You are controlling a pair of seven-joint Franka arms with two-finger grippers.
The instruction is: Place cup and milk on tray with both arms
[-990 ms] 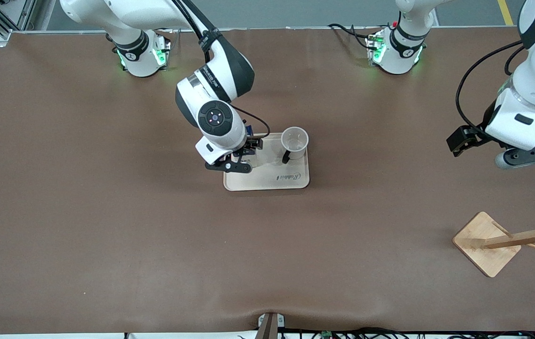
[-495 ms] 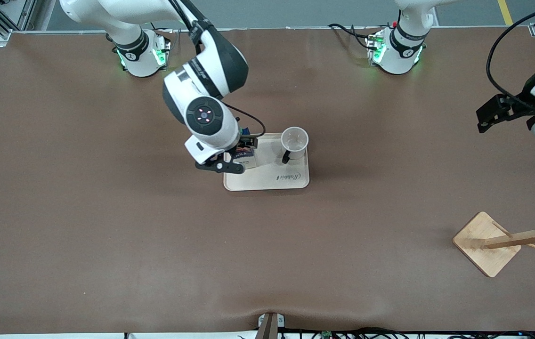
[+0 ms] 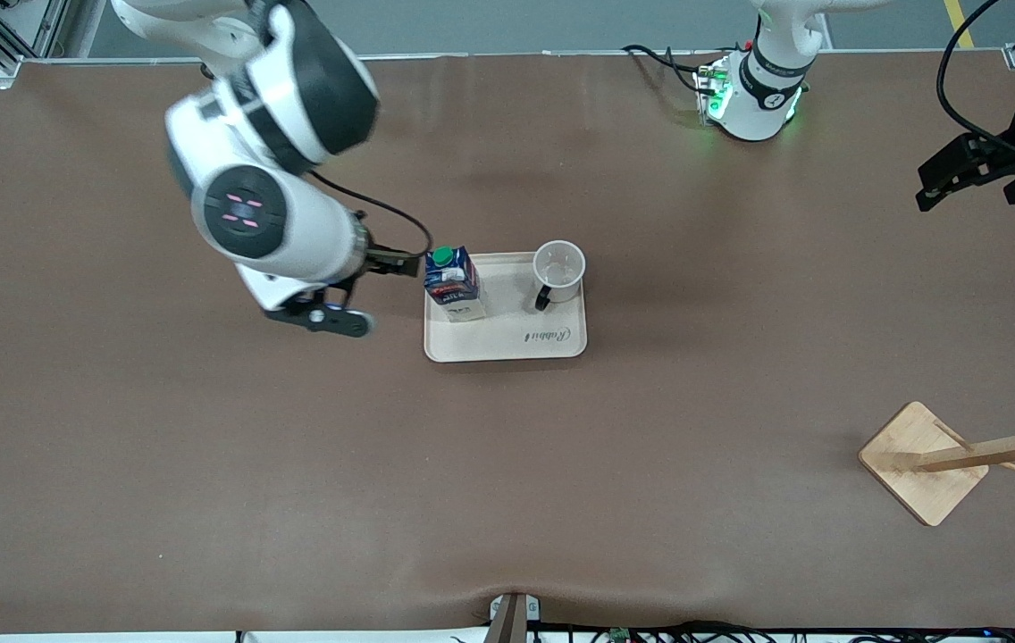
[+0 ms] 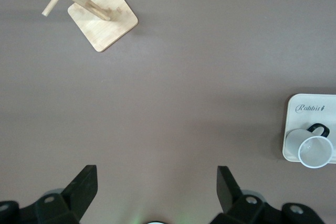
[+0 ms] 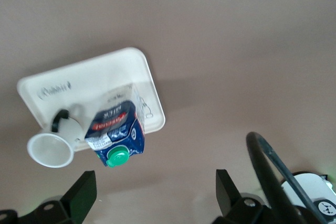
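The cream tray point(image 3: 507, 344) lies mid-table. The dark-blue milk point(image 3: 454, 282) with its green cap stands upright on the tray, at its right-arm end. The white cup point(image 3: 558, 268) stands upright on the tray beside it, handle toward the front camera. My right gripper point(image 3: 387, 261) is open and empty, in the air just off the tray's edge beside the milk; its wrist view point(image 5: 156, 192) shows the milk point(image 5: 115, 129), cup point(image 5: 51, 149) and tray point(image 5: 105, 72). My left gripper point(image 3: 972, 170) is open and empty, high over the left arm's end of the table; its wrist view point(image 4: 157, 187) shows the cup point(image 4: 314, 150) and tray point(image 4: 310, 109).
A wooden rack with a square base point(image 3: 923, 463) and pegs stands near the front camera at the left arm's end; it also shows in the left wrist view point(image 4: 102, 19). The brown table mat point(image 3: 507, 464) covers the table.
My right gripper let go of the milk, which now stands alone on the tray, and drew up and away toward the right arm's end. My left gripper rose and moved toward its base.
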